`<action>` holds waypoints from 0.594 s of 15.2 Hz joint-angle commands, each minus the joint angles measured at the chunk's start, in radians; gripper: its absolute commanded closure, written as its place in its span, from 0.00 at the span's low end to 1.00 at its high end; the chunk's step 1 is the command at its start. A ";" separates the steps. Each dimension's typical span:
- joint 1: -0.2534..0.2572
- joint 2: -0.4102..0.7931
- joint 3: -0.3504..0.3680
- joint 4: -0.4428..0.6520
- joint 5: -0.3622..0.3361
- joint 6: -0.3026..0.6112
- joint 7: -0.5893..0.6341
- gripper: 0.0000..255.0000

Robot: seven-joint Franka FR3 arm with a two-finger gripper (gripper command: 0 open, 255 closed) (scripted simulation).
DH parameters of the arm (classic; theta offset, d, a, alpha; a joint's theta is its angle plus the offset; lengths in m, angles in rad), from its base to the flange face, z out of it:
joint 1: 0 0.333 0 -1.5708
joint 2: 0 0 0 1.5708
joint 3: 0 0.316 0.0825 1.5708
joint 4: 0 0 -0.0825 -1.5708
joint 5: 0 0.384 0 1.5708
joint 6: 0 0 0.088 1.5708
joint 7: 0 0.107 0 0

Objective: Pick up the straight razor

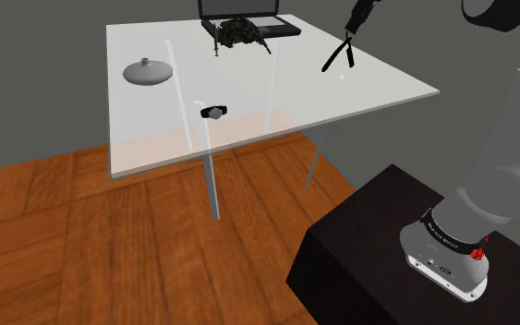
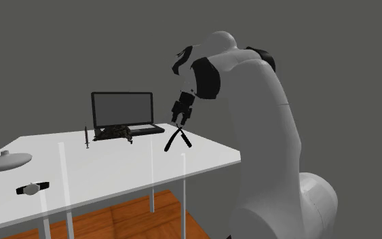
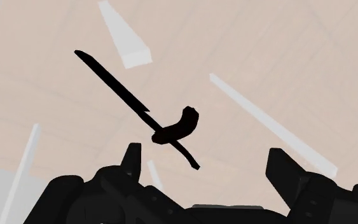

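Note:
The straight razor (image 1: 337, 54) is thin and black, folded out at an angle, and lies on the pale see-through table (image 1: 378, 88) near the far right edge in the shoulder view. In the second exterior view the razor (image 2: 178, 140) sits just under my gripper (image 2: 180, 123). My gripper (image 1: 354, 20) hangs over its upper end. In the wrist view the long blade (image 3: 114, 79) points away from the gripper (image 3: 205, 164), and the thin tail ends between the fingers (image 3: 131, 158). The fingers stand wide apart and touch nothing.
An open laptop (image 1: 248, 17) stands at the back of the table with a dark lumpy object (image 1: 238, 33) before it. A grey domed dish (image 1: 147, 71) and a wristwatch (image 1: 213, 113) lie nearer the front. The dark stand (image 1: 387, 231) is at lower right, over the wooden floor.

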 commanded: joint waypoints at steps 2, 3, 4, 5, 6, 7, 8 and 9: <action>-0.045 0.080 0.016 0.094 0.051 -0.041 -0.030 0.00; -0.041 0.077 0.016 0.076 0.050 -0.027 -0.035 0.00; -0.037 0.075 0.016 0.059 0.049 -0.014 -0.040 0.00; -0.034 0.073 0.016 0.043 0.048 -0.001 -0.046 0.00; -0.030 0.071 0.015 0.027 0.047 0.012 -0.051 0.00; -0.027 0.070 0.015 0.012 0.047 0.025 -0.056 0.00; -0.023 0.068 0.016 -0.012 0.047 0.045 -0.065 0.00; -0.023 0.068 0.016 -0.012 0.047 0.045 -0.065 0.00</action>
